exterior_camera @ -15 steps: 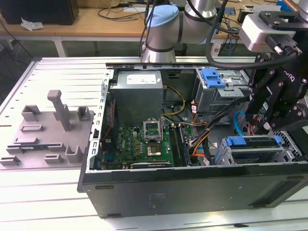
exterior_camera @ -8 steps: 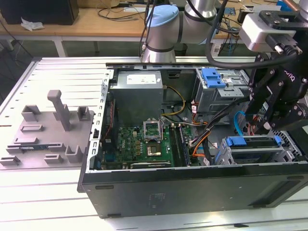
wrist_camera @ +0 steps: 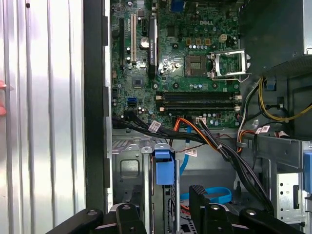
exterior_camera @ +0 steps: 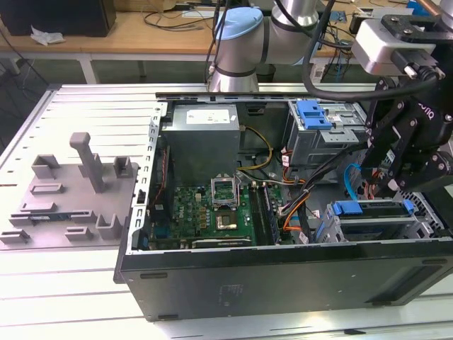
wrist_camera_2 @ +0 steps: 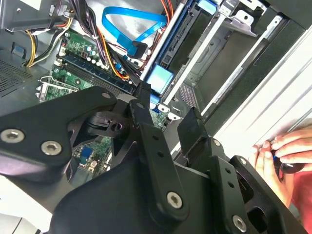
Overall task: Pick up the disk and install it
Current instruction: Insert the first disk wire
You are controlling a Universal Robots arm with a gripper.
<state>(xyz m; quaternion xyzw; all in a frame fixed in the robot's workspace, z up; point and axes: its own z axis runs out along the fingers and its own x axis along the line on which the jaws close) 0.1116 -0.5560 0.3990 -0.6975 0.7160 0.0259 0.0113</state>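
Bright, even light glares off the ribbed metal table [exterior_camera: 71, 297], while inside the case [exterior_camera: 283, 278] it is dimmer

The tabletop [exterior_camera: 78, 312] is built of pale grey metal slats laid side by side, with narrow grooves between them; the slats [wrist_camera: 44, 122] also appear in the first wrist view. Lighting is bright and even, with a sheen on the slats. A grey moulded fixture [exterior_camera: 71, 191] rests on the tabletop at the exterior view's left. Behind it stands a wooden bench [exterior_camera: 141, 39] on white legs [exterior_camera: 87, 71], carrying a black box [exterior_camera: 64, 15], crumpled white material [exterior_camera: 44, 35] and loose cables [exterior_camera: 177, 14]
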